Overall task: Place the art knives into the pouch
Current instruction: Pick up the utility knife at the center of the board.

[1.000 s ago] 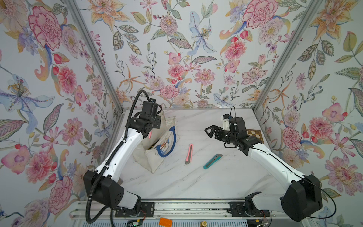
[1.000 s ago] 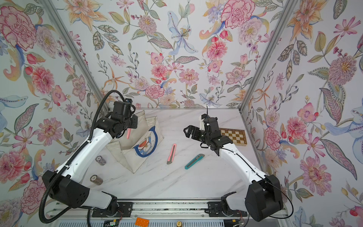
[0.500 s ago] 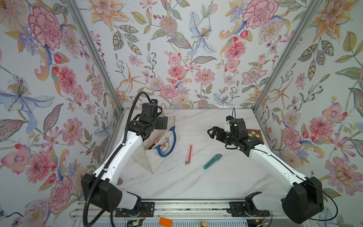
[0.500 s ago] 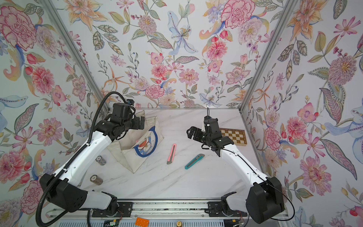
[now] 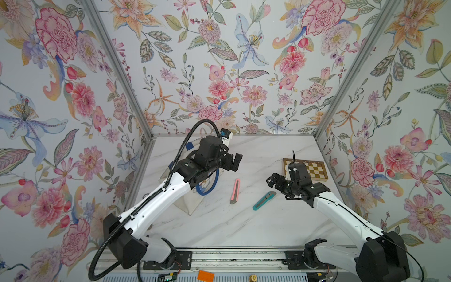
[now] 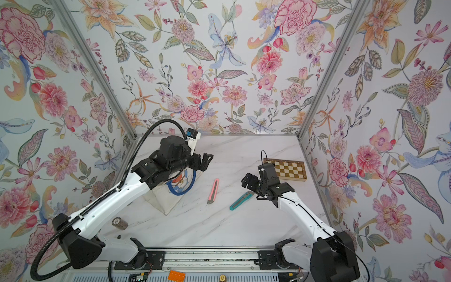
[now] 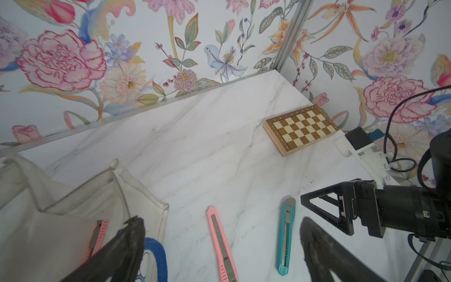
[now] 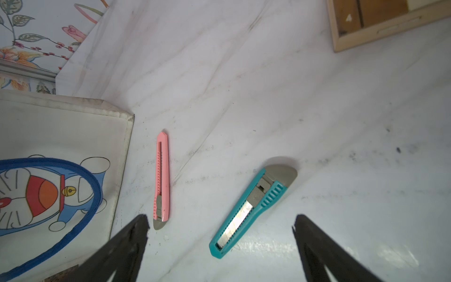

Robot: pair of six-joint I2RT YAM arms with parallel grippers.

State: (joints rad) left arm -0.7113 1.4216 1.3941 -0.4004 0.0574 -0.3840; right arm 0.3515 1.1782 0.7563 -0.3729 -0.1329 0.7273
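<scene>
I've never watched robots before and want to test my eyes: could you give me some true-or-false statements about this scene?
1. A pink knife and a teal knife lie on the table outside the pouch. True.
2. The right gripper holds the teal knife. False: it is open and empty.
3. A second pink knife shows inside the pouch in the left wrist view. True.
4. The chessboard rests on the pouch. False: it lies on the table, apart from it.
</scene>
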